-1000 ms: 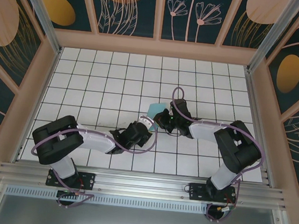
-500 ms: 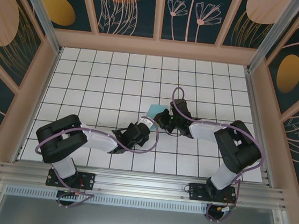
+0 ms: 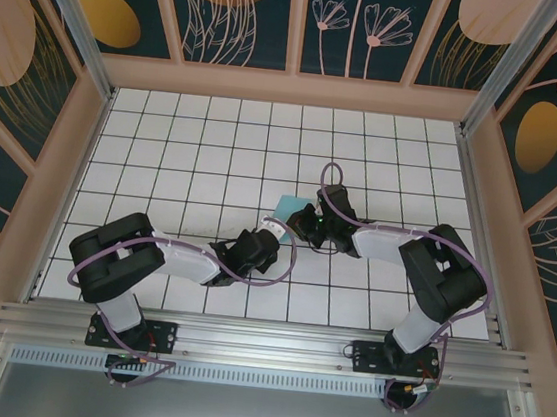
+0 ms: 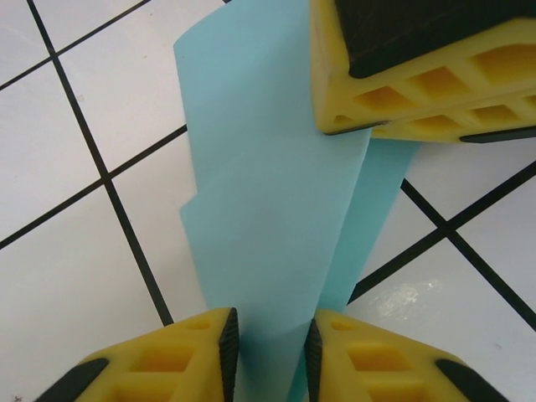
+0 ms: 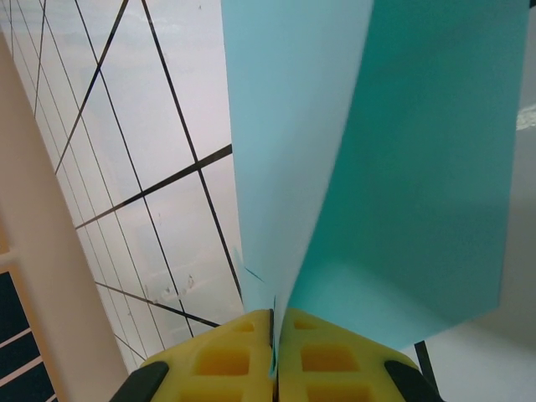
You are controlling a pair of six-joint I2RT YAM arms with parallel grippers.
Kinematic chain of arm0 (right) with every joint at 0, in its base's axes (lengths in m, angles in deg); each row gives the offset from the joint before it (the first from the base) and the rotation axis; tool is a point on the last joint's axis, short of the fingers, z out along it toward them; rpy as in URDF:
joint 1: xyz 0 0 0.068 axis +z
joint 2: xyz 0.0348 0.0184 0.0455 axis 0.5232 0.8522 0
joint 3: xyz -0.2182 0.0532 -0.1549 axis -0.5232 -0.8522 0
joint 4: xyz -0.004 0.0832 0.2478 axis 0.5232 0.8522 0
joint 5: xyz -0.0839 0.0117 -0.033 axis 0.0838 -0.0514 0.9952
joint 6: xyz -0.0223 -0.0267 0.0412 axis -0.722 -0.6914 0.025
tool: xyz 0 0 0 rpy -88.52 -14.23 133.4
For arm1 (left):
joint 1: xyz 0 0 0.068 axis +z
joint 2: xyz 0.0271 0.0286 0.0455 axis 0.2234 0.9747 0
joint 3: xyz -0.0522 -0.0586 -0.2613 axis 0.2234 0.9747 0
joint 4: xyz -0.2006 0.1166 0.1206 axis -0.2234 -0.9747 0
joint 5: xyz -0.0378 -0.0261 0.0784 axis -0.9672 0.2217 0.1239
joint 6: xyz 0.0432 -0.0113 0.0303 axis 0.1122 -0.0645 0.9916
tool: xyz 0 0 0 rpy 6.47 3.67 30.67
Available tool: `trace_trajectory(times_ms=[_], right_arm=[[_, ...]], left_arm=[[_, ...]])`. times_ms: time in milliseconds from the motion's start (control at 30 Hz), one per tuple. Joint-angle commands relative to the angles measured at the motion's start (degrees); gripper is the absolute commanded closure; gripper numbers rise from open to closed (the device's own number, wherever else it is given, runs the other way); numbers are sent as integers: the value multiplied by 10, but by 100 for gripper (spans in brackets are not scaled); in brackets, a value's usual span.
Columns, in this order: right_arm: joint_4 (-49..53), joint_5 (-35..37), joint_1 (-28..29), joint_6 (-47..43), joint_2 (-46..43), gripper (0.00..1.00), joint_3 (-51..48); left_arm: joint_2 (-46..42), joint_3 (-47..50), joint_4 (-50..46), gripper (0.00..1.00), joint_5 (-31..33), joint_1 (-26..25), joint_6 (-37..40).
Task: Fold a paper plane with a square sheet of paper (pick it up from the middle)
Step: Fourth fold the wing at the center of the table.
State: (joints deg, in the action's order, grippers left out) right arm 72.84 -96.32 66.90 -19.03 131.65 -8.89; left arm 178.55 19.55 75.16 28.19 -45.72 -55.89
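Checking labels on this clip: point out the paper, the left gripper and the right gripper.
paper (image 4: 268,209), left wrist view, middle of the folded sheet
left gripper (image 4: 268,339), left wrist view, between its two fingertips, on the paper there
right gripper (image 5: 273,322), right wrist view, seam between its shut fingertips

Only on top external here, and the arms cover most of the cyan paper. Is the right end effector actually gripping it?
Observer: Yes. In the right wrist view, the right end effector has its jaws pressed together on an edge of the thin light cyan folded sheet of paper.
Operator: And the left?
Observer: In the left wrist view, the left end effector has one jaw on each side of the sheet with a narrow gap between them. I cannot tell whether it is clamping.
Operator: Is the sheet flat?
Observer: No. It is folded over into overlapping layers, with a stepped edge on one side.
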Motion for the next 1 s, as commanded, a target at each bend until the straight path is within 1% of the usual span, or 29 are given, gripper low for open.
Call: trace_trajectory(times_ms=[0, 167, 333, 400, 467, 533, 600, 667, 733, 967], right_arm=[[13, -12, -2, -12, -3, 91, 17], [16, -13, -2, -14, -3, 90, 19], [17, -12, -2, -23, -9, 89, 21], [24, -12, -2, -29, -12, 84, 26], [32, -8, -2, -36, -16, 79, 29], [37, -3, -4, -44, -24, 78, 28], [45, 4, -5, -56, -38, 72, 26], [49, 11, -7, -69, -58, 65, 21], [63, 17, -10, -83, -75, 59, 20], [84, 5, -19, -124, -114, 56, 5]], left_arm=[[-5, -13, 7, 77, 14, -2, 5], [-4, -13, 6, 88, 12, -3, 7], [-6, -12, 6, 96, 15, -2, 8], [-8, -10, 8, 100, 12, -2, 9], [-11, -10, 11, 100, 8, -3, 9], [-16, -9, 13, 100, -5, -2, 7], [-27, -3, 22, 100, -27, -1, 3], [-37, 3, 29, 100, -50, 3, -6], [-48, 12, 40, 100, -84, 10, -16], [-53, 31, 66, 100, -208, 47, -49]])
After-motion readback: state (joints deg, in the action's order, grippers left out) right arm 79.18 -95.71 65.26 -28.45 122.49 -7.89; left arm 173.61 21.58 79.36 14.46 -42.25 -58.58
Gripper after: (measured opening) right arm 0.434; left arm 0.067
